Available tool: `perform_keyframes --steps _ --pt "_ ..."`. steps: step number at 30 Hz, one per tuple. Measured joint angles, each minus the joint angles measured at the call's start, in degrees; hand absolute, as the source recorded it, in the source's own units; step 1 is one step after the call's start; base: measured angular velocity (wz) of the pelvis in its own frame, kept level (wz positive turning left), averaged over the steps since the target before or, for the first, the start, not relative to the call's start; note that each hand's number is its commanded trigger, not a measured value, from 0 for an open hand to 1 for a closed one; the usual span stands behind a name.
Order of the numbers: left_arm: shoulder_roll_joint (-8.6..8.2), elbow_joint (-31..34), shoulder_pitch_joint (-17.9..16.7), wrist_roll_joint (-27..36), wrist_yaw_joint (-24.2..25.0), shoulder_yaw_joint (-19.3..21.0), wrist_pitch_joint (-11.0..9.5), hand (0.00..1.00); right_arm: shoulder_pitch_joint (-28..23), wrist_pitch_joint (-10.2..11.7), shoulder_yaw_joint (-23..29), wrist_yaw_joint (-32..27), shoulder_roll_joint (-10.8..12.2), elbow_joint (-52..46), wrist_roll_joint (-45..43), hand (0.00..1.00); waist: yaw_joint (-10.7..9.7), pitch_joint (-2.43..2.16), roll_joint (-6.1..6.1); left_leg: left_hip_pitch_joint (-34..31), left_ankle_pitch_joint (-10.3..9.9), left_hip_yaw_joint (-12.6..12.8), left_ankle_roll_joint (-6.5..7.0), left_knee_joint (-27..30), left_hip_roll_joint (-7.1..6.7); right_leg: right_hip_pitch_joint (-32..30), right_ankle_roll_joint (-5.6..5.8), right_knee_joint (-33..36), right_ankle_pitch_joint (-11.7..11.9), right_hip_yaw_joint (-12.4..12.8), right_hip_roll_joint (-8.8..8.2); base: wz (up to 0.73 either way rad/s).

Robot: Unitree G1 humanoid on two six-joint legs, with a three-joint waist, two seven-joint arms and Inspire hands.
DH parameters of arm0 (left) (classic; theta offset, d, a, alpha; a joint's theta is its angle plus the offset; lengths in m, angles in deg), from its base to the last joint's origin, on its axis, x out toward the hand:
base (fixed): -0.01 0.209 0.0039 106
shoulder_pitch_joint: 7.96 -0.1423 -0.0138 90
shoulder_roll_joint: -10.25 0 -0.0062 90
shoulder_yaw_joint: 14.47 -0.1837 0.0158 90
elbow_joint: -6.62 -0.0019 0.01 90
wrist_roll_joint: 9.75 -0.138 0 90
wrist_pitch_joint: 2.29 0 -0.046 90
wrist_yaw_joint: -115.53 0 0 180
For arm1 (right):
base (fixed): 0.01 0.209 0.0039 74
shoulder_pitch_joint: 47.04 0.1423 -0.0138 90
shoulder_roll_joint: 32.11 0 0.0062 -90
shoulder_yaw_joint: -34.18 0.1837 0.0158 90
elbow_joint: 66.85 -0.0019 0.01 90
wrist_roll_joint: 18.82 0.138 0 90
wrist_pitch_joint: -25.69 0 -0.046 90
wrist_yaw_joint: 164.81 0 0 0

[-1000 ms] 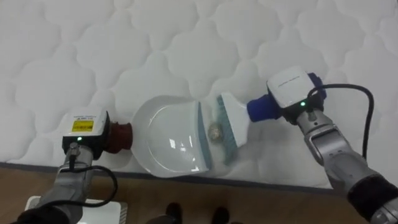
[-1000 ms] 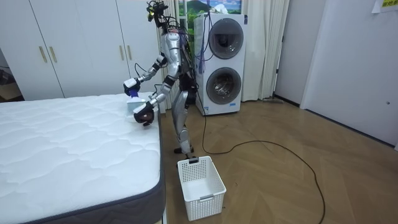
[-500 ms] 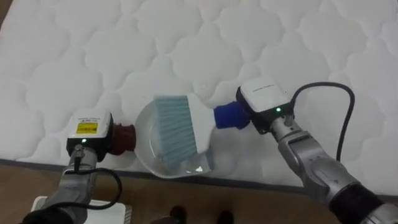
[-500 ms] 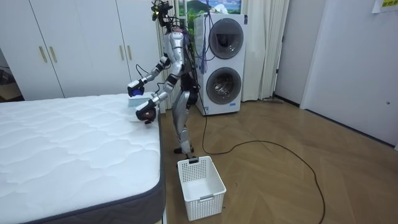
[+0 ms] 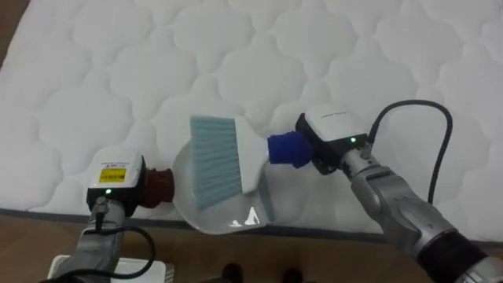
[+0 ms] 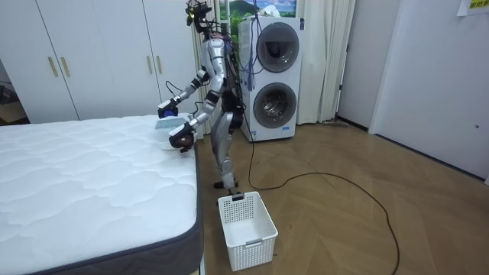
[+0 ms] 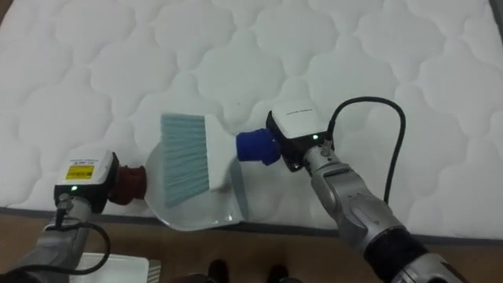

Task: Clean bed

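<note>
A clear white dustpan (image 5: 224,214) lies on the white quilted mattress (image 5: 314,55) at its near edge. The pan's red handle (image 5: 159,186) runs into my left hand (image 5: 116,177), which is shut on it. My right hand (image 5: 334,137) is shut on the blue handle (image 5: 284,149) of a white brush (image 5: 250,157). The brush's pale teal bristles (image 5: 214,161) lie over the pan, turned up towards me. In the room view I stand at the bed's (image 6: 92,191) far corner, both arms held over the mattress.
The mattress edge and brown floor run along the bottom of the eye views. A white laundry basket (image 6: 246,229) stands on the floor beside the bed. Behind me are stacked washing machines (image 6: 275,76) and white wardrobes (image 6: 76,53).
My right hand swung the brush left across the pan, from its right rim to over its middle, bristles now facing up. The small scrap seen between the pan and the brush earlier is covered.
</note>
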Motion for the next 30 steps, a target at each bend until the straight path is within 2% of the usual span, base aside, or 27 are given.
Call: perform_keyframes --steps 5,8,10,11,12,13,14,16,19,20,21,23,25,26,27,28,30 --pt "-0.05 -0.2 -0.1 -0.1 -1.2 0.0 -0.8 1.00 -1.3 1.8 2.8 -1.6 -0.1 0.1 1.2 1.00 -0.2 0.03 -0.04 0.3 0.0 -0.4 0.02 -0.1 -0.02 0.4 0.03 0.0 0.0 -0.2 -0.01 0.04" --pt "-0.46 -0.1 -0.9 0.1 -1.3 0.0 -1.0 1.00 -4.2 2.4 6.1 -4.4 0.1 0.5 3.6 1.00 -0.3 0.09 -0.19 1.8 0.0 -0.4 0.04 -1.0 -0.14 2.0 0.27 -0.5 -0.2 -0.2 -0.02 0.00" --pt "-0.42 -0.1 -1.9 0.9 -2.1 0.0 -1.1 1.00 -5.6 2.4 6.8 -5.1 0.0 0.8 7.0 1.00 -1.2 0.09 -0.27 2.7 -0.1 -0.4 0.06 -1.3 -0.29 2.8 0.49 -1.1 -0.4 0.1 -0.02 0.00" --pt "-0.39 -0.2 -2.2 1.0 -2.7 0.2 -1.5 1.00 -6.3 2.6 7.4 -5.3 0.0 1.4 9.3 0.95 -1.9 0.10 -0.28 2.7 -0.1 -0.4 0.07 -1.3 -0.32 2.9 0.51 -1.3 -0.4 0.1 -0.01 0.03" --pt "-0.49 -0.2 -2.6 0.7 -3.6 0.8 -2.4 1.00 -7.7 2.9 8.6 -5.4 0.0 1.9 12.3 0.79 -2.3 0.04 -0.40 2.8 -0.1 -0.4 0.07 -1.3 -0.34 3.1 0.56 -1.4 -0.4 0.1 -0.01 0.00" --pt "-0.53 -0.2 -2.9 -0.1 -4.3 1.5 -3.7 1.00 -9.9 2.9 10.3 -5.4 0.0 1.9 15.5 0.56 -2.1 -0.06 -0.58 3.2 -0.1 -0.3 0.11 -1.4 -0.37 3.3 0.61 -1.5 -0.4 0.3 0.00 -0.03" --pt "-0.53 -0.2 -3.2 -0.4 -4.7 1.9 -4.3 1.00 -10.9 2.9 10.9 -5.4 0.0 2.0 17.5 0.03 -2.2 -0.08 -0.61 3.3 -0.1 -0.3 0.12 -1.4 -0.36 3.4 0.65 -1.7 -0.4 0.2 0.01 -0.05" --pt "-0.52 0.3 -3.8 -0.8 -6.0 2.4 -5.2 1.00 -13.4 3.1 12.7 -5.6 0.1 2.4 23.3 0.00 -2.8 -0.09 -0.60 3.6 -0.1 -0.3 0.13 -1.4 -0.18 4.1 0.75 -2.7 -0.1 0.2 0.38 -0.02" --pt "-0.56 5.5 -7.5 -2.4 -7.6 5.2 -6.7 1.00 -17.4 3.6 16.7 -5.1 0.1 5.4 36.0 0.00 -3.7 -0.24 -0.57 5.3 -0.1 -0.2 0.13 -2.6 -0.02 6.1 1.00 -4.4 0.3 0.5 0.97 -0.02" --pt "-0.62 6.1 -8.2 -2.6 -8.0 5.7 -7.1 1.00 -18.2 3.6 17.6 -4.9 0.1 5.5 37.8 0.00 -3.7 -0.27 -0.57 5.9 -0.1 0.0 0.13 -3.1 -0.05 6.6 1.05 -4.6 0.4 0.6 1.00 -0.11" --pt "-1.02 6.4 -8.8 -2.6 -8.6 6.6 -8.0 1.00 -19.1 3.6 19.3 -4.5 0.1 5.7 41.0 0.00 -3.7 -0.38 -0.54 7.0 -0.1 0.3 0.12 -3.7 -0.05 7.5 1.08 -5.4 0.4 0.8 1.06 -0.17" --pt "-2.06 6.4 -9.0 -2.7 -8.7 7.7 -8.2 1.00 -20.0 3.6 20.8 -3.8 0.1 6.1 47.3 0.00 -3.8 -0.57 -0.41 9.3 -0.1 0.7 0.07 -5.2 0.00 9.5 1.33 -6.5 0.7 1.6 1.67 -0.15" --pt "-2.96 6.7 -9.5 -3.3 -9.0 9.2 -9.1 1.00 -20.6 3.7 22.0 -2.8 0.2 6.0 53.3 0.00 -3.9 -1.09 -0.22 11.2 -0.1 0.9 0.00 -6.3 0.11 11.6 1.44 -8.2 1.1 1.6 2.05 -0.04" --pt "-3.00 8.4 -10.8 -3.8 -9.5 10.1 -9.7 1.00 -21.3 3.7 22.6 -2.3 0.2 5.3 56.6 0.00 -4.6 -1.84 0.01 12.5 0.0 0.7 -0.04 -7.2 0.01 13.0 1.61 -9.3 1.2 1.5 2.17 0.00" --pt "-3.01 10.2 -12.0 -3.8 -10.1 10.9 -10.7 1.00 -22.4 3.9 23.8 -1.8 0.3 4.2 59.9 0.00 -4.8 -2.10 0.19 14.1 0.0 0.6 -0.04 -8.0 -0.08 14.7 1.77 -10.3 1.3 1.5 2.29 0.00" --pt "-3.00 11.6 -12.8 -3.8 -10.7 11.6 -11.5 1.00 -23.1 4.2 24.5 -1.7 0.3 3.7 62.6 0.00 -4.7 -2.29 0.28 15.6 0.0 0.6 -0.05 -8.8 -0.19 16.1 1.85 -11.0 1.4 1.6 2.33 0.00" --pt "-2.99 14.4 -14.3 -3.7 -11.1 13.3 -12.5 1.00 -23.7 4.3 25.4 -1.1 0.5 2.1 66.2 0.00 -4.6 -2.35 0.30 17.4 -0.1 0.7 -0.13 -9.6 -0.22 17.7 1.93 -11.6 1.4 1.9 2.49 -0.06"
